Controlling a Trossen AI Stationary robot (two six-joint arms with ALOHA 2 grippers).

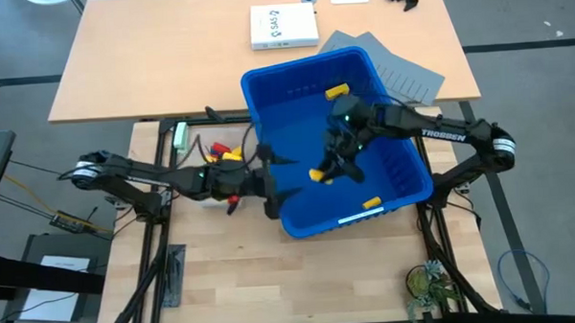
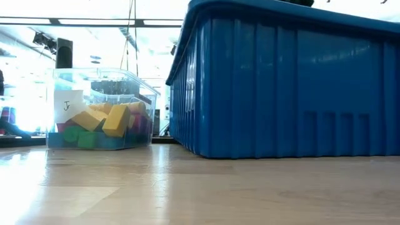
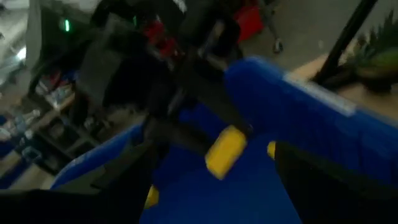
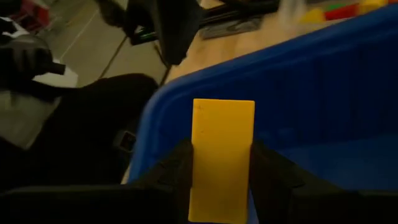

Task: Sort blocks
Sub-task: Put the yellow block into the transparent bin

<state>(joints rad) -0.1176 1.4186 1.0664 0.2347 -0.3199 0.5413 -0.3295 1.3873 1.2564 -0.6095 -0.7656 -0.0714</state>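
Blocks are split between two spots right now: a few yellow ones lie loose in the blue bin (image 1: 404, 191), and a mixed pile of yellow, green and red sits in the clear tub (image 2: 100, 109) on the tabletop (image 2: 187, 187) just beside the bin's left wall. The one that matters is the yellow block (image 4: 222, 158), which the right pincer (image 1: 328, 170) has clamped between its two fingers over the middle of the bin. In the right wrist view the block's long axis runs straight out along the fingers, sticking well past the tips, so the grip is only on its back half. The left pincer (image 1: 269, 186) hangs at the bin's left rim with its fingers spread wide and nothing in them, pointing across at the held block, which also shows up dead ahead in the left wrist view (image 3: 225, 151). So the key relation, as I read it: the tub lies to the left of the held block, past the bin wall, on the left arm's side. The left arm is clearly nearer the tub, the right arm nearer the block. My guess is it either hands over to the open left pincer or carries the block across the rim itself; I can't tell which. With that much overhang, a bump on the bin wall could twist it loose.
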